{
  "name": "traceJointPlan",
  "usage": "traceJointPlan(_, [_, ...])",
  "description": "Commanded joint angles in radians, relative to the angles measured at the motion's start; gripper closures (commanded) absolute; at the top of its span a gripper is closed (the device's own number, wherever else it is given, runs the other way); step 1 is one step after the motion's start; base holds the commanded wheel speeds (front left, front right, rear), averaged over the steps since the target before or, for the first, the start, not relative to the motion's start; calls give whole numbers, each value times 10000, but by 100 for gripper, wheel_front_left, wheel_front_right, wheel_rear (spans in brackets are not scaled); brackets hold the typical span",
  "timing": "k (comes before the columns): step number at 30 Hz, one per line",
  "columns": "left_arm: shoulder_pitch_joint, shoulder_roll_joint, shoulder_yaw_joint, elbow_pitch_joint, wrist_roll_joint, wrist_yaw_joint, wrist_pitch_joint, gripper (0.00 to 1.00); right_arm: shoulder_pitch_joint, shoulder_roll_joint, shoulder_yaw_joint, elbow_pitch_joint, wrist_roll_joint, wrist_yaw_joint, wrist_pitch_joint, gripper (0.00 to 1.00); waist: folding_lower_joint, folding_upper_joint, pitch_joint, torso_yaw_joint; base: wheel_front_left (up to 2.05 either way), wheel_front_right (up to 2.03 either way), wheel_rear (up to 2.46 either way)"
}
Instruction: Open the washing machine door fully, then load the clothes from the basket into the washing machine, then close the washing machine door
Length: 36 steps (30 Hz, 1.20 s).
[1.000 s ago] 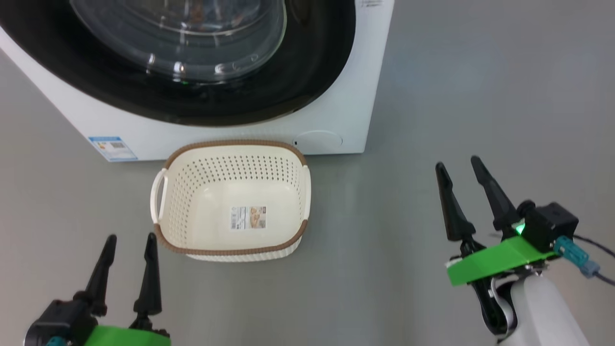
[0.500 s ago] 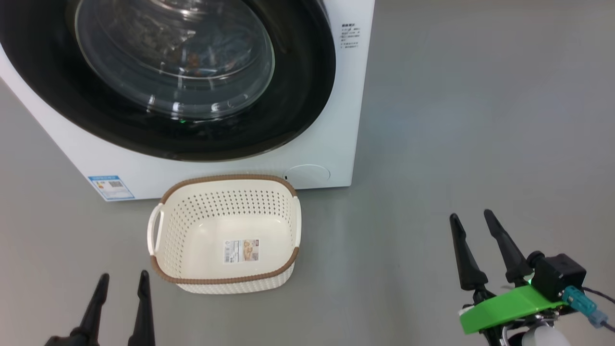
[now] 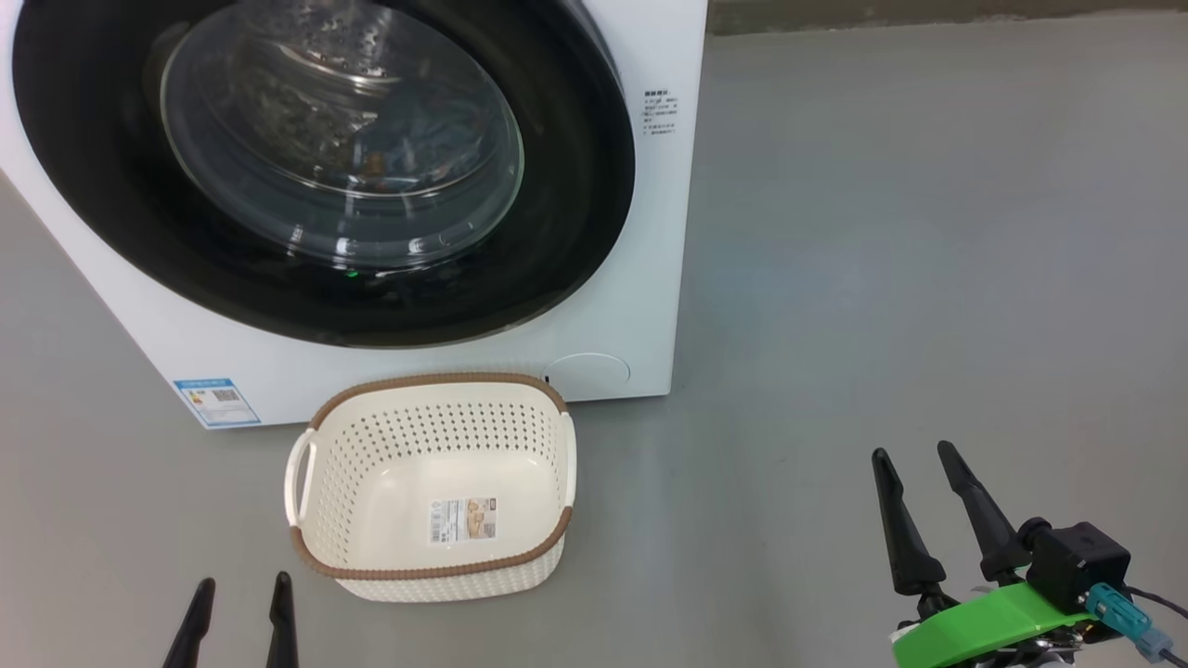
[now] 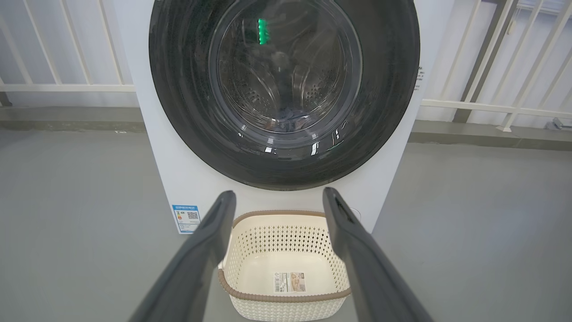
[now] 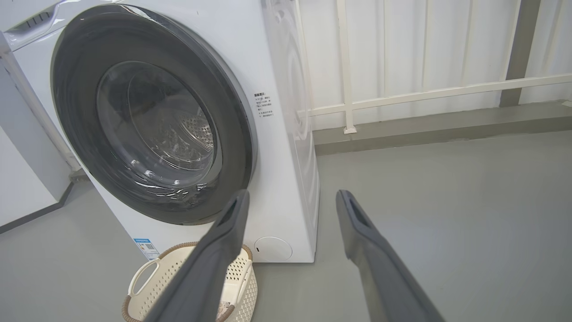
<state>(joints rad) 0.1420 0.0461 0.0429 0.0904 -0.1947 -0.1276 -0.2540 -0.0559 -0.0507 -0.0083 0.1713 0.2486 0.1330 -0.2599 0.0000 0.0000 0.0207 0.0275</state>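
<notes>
**Grey floor, white railing, soft even light**

A smooth grey floor (image 3: 928,232) spreads across the room, matte with a faint sheen and a few dull marks. Along its far edge runs a low, darker grey kerb (image 5: 424,129). On the kerb stands a white railing (image 5: 415,95) of upright bars crossed by one horizontal rail, backed by a pale white wall (image 5: 402,44). A dark grey post (image 5: 518,44) rises at the right of the right wrist view. A white panel (image 5: 18,188) with a dark base strip stands at that view's left. The light is even and soft.
</notes>
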Motion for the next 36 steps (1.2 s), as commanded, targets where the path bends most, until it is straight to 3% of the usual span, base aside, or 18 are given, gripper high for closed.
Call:
traceJointPlan(1, [-132, 53, 352, -320, 120, 32, -78, 0, 54, 5, 224, -253, -46, -23, -19, 0, 0, 0, -52, -5, 0, 0, 0])
traceJointPlan(15, [-42, 43, 139, -312, -122, 139, -78, 0, 179, 5, 193, -271, -31, -23, -19, 0, 0, 0, -75, 71, 0, 0, 0])
traceJointPlan(16, [157, -15, -167, -55, -118, 100, 4, 100, 253, 12, -30, 36, 1, 0, 0, 100, 0, 0, -75, 69, 0, 0, 0])
traceJointPlan(26, [48, -161, -142, 422, -877, 91, 264, 100, 373, 13, -43, 439, 766, -1, 203, 100, 23, 0, -104, 51, 0, 0, 0])
traceJointPlan(36, [-171, -144, -71, 524, -1994, 81, 550, 100, 285, -22, -84, 481, 1887, -3, 465, 100, 1, 0, -90, 23, 0, 0, 0])
